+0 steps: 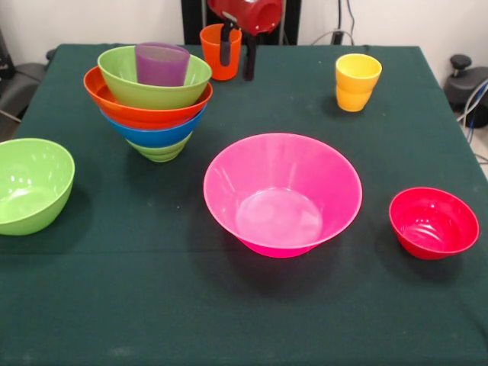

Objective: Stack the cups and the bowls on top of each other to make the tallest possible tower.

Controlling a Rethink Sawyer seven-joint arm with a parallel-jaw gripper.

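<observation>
The tower stands at the back left: a small lime green bowl (160,151) at the bottom, then a blue bowl (156,134), an orange bowl (141,110) and a lime green bowl (152,88). A purple cup (162,64) stands in the top bowl. My gripper (238,57) hangs at the back centre with its fingers apart. One finger (226,47) shows against the orange cup (213,53); the other is just to the cup's right. I cannot tell whether they touch it. A yellow cup (357,81) stands at the back right.
A large pink bowl (282,194) sits in the middle of the green table (152,305). A small red bowl (433,223) is to its right. A third lime green bowl (30,185) sits at the left edge. Cables and black equipment lie beyond the table's right side.
</observation>
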